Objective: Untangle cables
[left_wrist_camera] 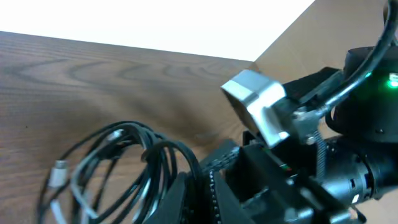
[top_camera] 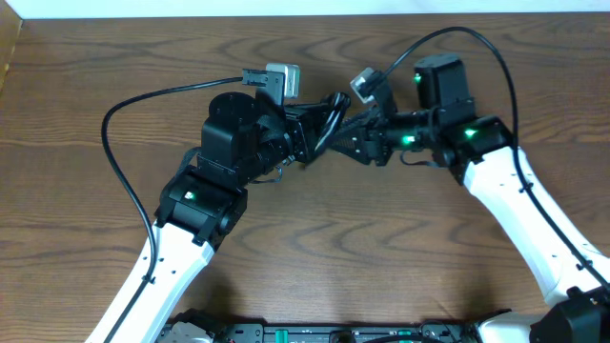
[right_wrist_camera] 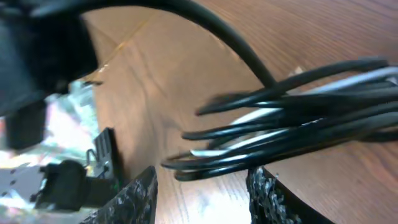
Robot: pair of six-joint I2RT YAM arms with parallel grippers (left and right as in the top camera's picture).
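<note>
The cables (top_camera: 331,112) are a small bundle of thin black cords with one white, held above the table's middle between the two arms. In the left wrist view they spread as loose loops (left_wrist_camera: 118,163) with a small silver plug (left_wrist_camera: 57,173) at the left. My left gripper (top_camera: 307,141) (left_wrist_camera: 200,198) has its fingers nearly together, and black cords run down into them. My right gripper (top_camera: 351,139) (right_wrist_camera: 202,190) is open. The bundle (right_wrist_camera: 283,127) crosses just past its fingertips, between the two fingers, without touching them.
A thick black arm cable (top_camera: 119,114) loops out at the left, and another (top_camera: 500,57) arcs over the right arm. The right arm's silver camera block (left_wrist_camera: 258,106) sits close in front of my left gripper. The table's far edge (top_camera: 305,13) runs along the top.
</note>
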